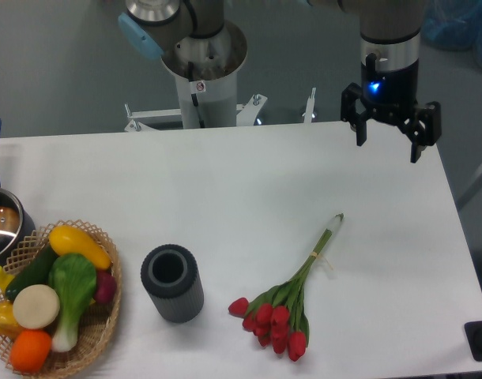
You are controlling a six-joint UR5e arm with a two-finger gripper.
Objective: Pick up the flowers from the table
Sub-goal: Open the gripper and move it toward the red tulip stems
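The tool (389, 144) hangs with its two fingers spread wide and nothing between them, high over the far right part of the tabletop (225, 181), so the task looks to be at its opening step: the approach has not reached the target. The flowers (287, 309) lie flat on the tabletop well apart from the tool, nearer the front edge, with the red buds bunched at the near end and the thin green stems running up and to the right toward the tool. The next move, as I judge it, calls for carrying the tool forward and down over the tied stems and turning the fingers to straddle them crosswise, since the stems are slim and lie close against the surface. Left of the flowers stands a dark ribbed vase (173, 283), upright, its mouth open; nothing can be seen inside it. At the front left corner sits a wicker basket (107, 316) filled with vegetables and fruit, among them a green-and-white leafy vegetable (69, 292) and a yellow piece. Behind it, at the left edge, is a pot (0, 229), partly cut off.
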